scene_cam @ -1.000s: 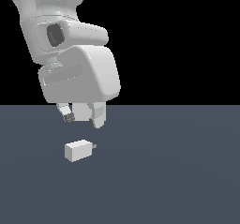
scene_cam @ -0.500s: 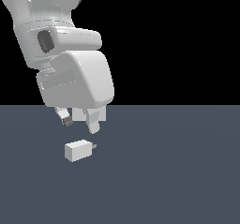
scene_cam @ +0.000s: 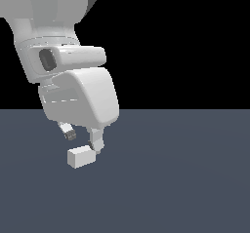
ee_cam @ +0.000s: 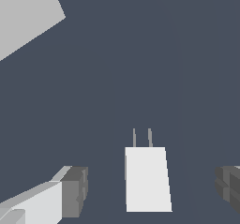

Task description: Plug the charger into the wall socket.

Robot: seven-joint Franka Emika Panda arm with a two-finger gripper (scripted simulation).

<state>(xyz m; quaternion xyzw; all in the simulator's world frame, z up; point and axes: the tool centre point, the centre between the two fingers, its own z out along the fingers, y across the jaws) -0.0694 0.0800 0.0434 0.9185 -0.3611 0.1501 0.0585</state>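
The charger [scene_cam: 81,157] is a small white block lying on the dark grey floor. In the wrist view the charger [ee_cam: 146,178] shows two thin grey prongs [ee_cam: 142,138] at one end. My gripper [scene_cam: 83,138] hangs just above it, open, one finger [scene_cam: 96,142] reaching down to the block's end and hiding the prongs. In the wrist view the gripper [ee_cam: 151,185] straddles the block, with gaps between it and both fingertips [ee_cam: 75,190]. A pale flat plate [ee_cam: 23,12], the wall socket, shows only as a corner. Its holes are out of view.
The floor [scene_cam: 185,178] is a plain dark grey surface. Behind it the exterior view is black. The arm's bulky white wrist [scene_cam: 80,95] fills the exterior view's upper left.
The gripper has come down towards the charger, and its fingers now hang around the block's top. The charger has not moved.
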